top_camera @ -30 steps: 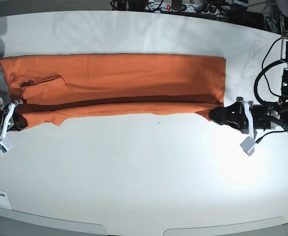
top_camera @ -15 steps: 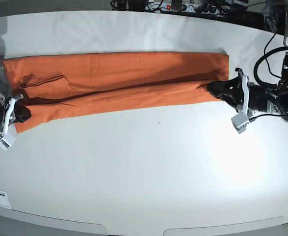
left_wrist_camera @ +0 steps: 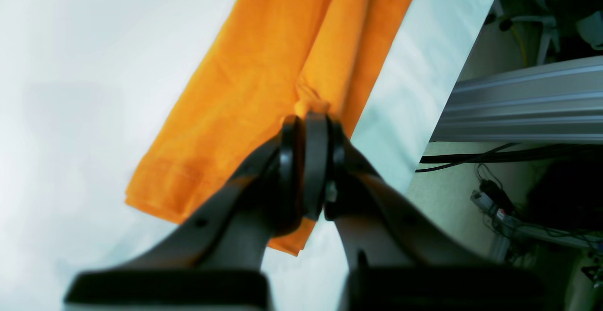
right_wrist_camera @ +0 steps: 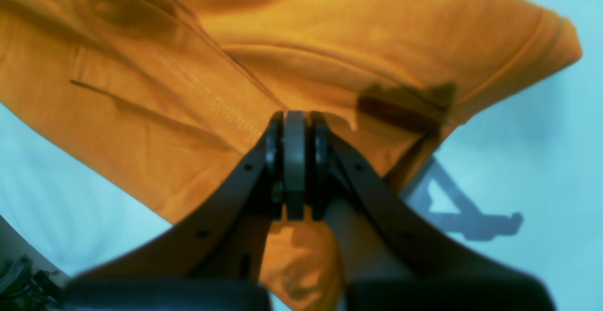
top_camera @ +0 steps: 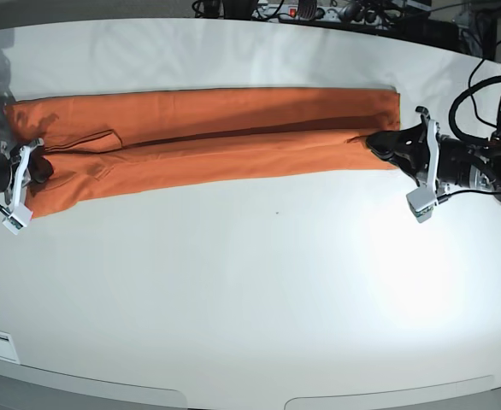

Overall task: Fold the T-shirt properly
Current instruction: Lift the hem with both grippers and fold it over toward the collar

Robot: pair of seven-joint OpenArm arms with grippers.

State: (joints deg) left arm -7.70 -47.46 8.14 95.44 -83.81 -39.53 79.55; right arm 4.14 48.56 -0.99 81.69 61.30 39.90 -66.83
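Observation:
The orange T-shirt (top_camera: 208, 137) lies as a long folded strip across the far half of the white table (top_camera: 259, 290). My left gripper (top_camera: 375, 142) is at the strip's right end, shut on a pinch of the shirt's edge; the left wrist view shows its closed tips (left_wrist_camera: 307, 121) with the shirt (left_wrist_camera: 264, 66) bunched between them. My right gripper (top_camera: 40, 167) is at the strip's left end by the sleeve, shut on the shirt; the right wrist view shows its closed tips (right_wrist_camera: 294, 118) on the shirt (right_wrist_camera: 330, 42). The white tag is hidden.
Cables and power strips (top_camera: 319, 12) lie beyond the table's far edge. In the left wrist view the table edge runs close to the gripper, with an aluminium rail (left_wrist_camera: 518, 103) and floor cables (left_wrist_camera: 499, 202) beyond. The table's near half is bare white.
Both grippers have moved toward the far side, carrying the shirt's near edge up over the rest. The lifted fold is still held up off the table and the strip looks narrower.

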